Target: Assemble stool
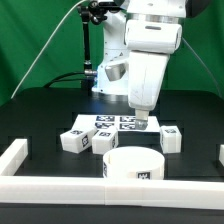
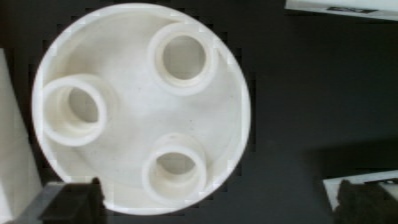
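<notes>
The stool's round white seat (image 1: 135,165) lies on the black table near the front rail, with marker tags on its rim. The wrist view shows its face (image 2: 143,110) with three round sockets. Three chunky white legs with tags lie behind it: two at the exterior view's left (image 1: 78,140) (image 1: 104,143) and one at the right (image 1: 170,138). My gripper (image 1: 140,122) hangs above the table behind the seat, in front of the marker board. In the wrist view the gripper (image 2: 222,205) is open and empty, its dark fingers (image 2: 71,200) wide apart, with the seat's edge below them.
The marker board (image 1: 115,123) lies flat behind the legs. A long white border rail runs along the front (image 1: 110,195) and the exterior view's left side (image 1: 15,155). The robot's base (image 1: 110,70) stands at the back. A white piece shows at the wrist view's corner (image 2: 347,8).
</notes>
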Tool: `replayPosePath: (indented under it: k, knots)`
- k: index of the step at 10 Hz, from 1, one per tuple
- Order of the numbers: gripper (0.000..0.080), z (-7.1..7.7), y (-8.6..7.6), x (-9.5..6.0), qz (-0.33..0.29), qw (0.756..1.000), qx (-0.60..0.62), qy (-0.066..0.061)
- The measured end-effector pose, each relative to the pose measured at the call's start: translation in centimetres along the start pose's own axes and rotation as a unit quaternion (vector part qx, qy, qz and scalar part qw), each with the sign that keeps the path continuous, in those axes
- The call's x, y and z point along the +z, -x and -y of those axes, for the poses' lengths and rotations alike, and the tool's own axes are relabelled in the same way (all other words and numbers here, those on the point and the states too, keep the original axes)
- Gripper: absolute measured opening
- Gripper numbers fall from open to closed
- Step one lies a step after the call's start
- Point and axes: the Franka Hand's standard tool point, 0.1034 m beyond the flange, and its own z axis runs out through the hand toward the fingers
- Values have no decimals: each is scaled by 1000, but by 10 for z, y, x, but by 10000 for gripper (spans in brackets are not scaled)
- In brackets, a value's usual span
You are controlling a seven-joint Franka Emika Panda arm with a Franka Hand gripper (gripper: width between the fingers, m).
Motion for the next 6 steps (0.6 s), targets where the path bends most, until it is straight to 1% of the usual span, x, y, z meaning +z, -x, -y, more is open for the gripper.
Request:
replayPosePath:
  k: [1,2,3,4,5,6]
  knots:
    - [649,1,1,3,-1,1000,-3,-1]
    - [649,6,5,16,-5,1000,-9,-6]
    - [649,11,6,28,-5,1000,-7,-16]
    - [649,14,6,34,-5,1000,-8,-20]
    - [649,14,5,38,-7,1000,-8,-18]
    - [649,15,5,45,-7,1000,-8,-22]
